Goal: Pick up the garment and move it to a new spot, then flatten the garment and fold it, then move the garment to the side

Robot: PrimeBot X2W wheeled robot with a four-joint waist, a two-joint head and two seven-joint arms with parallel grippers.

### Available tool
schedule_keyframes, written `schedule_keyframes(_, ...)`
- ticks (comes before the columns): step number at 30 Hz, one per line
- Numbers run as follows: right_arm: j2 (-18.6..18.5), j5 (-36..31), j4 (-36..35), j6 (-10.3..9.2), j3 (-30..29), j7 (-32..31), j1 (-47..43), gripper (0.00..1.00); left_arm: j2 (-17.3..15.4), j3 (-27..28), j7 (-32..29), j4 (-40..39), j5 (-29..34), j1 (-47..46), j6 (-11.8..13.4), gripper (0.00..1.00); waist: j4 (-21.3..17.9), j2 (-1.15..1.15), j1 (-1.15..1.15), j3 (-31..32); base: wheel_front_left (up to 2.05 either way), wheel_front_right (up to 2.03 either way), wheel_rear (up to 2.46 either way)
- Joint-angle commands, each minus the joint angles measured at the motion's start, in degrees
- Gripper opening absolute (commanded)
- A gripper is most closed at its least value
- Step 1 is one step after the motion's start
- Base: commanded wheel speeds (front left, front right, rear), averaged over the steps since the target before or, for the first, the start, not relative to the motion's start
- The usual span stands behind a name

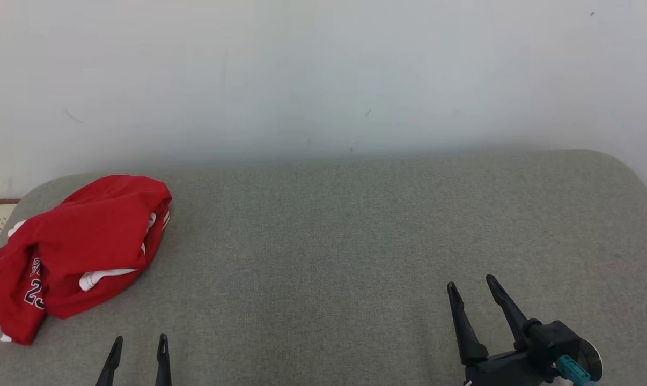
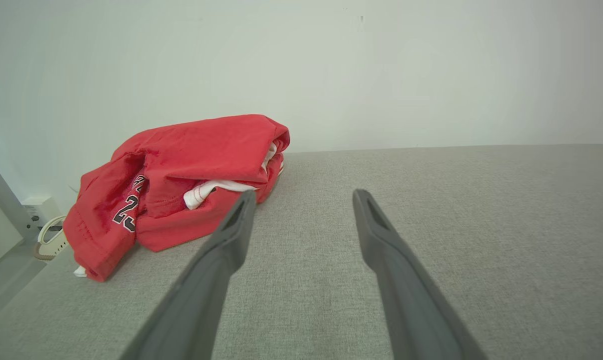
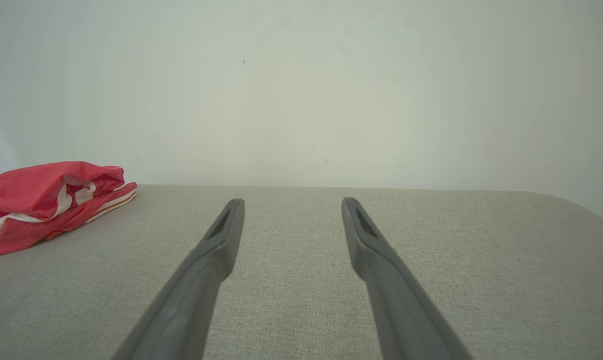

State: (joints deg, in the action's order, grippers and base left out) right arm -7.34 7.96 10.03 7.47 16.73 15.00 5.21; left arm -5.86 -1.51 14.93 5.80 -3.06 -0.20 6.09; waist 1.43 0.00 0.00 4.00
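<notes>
Soft, even light fills all three views, bright and free of glare. The white wall (image 1: 323, 69) dims slightly toward the upper left of the head view. The red jersey (image 1: 82, 241) casts only a thin, faint shadow on the grey fabric surface (image 1: 329, 241) along its lower edge, so the light probably falls from overhead. In the wrist views the fingers (image 2: 196, 295) of the left gripper (image 2: 304, 195) and right gripper (image 3: 292, 201) go soft toward the bottom edge. The weave is sharp mid-frame. At the right of the right wrist view the surface's far edge bows downward.
</notes>
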Motion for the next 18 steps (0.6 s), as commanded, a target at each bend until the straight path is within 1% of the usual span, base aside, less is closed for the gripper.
schedule_keyframes(1,0.1,-0.8,-0.1,0.03,0.0,0.3,-0.7,1.00,-0.4,0.4,0.1,0.4,0.2,0.7,-0.1,1.00,0.0,0.00,0.00,0.1,0.00,0.00,0.00)
schedule_keyframes(11,0.8,0.4,0.8,0.04,-1.9,0.3,-1.1,1.00,-0.7,0.7,0.1,0.1,-0.3,0.6,0.0,1.00,-0.3,0.00,0.00,0.4,0.00,0.00,0.00)
schedule_keyframes(18,0.9,0.9,1.0,0.04,-2.0,0.3,-1.1,1.00,-0.7,1.0,0.1,-0.2,-0.5,0.9,0.2,1.00,-0.4,0.00,0.00,0.4,0.00,0.00,0.00)
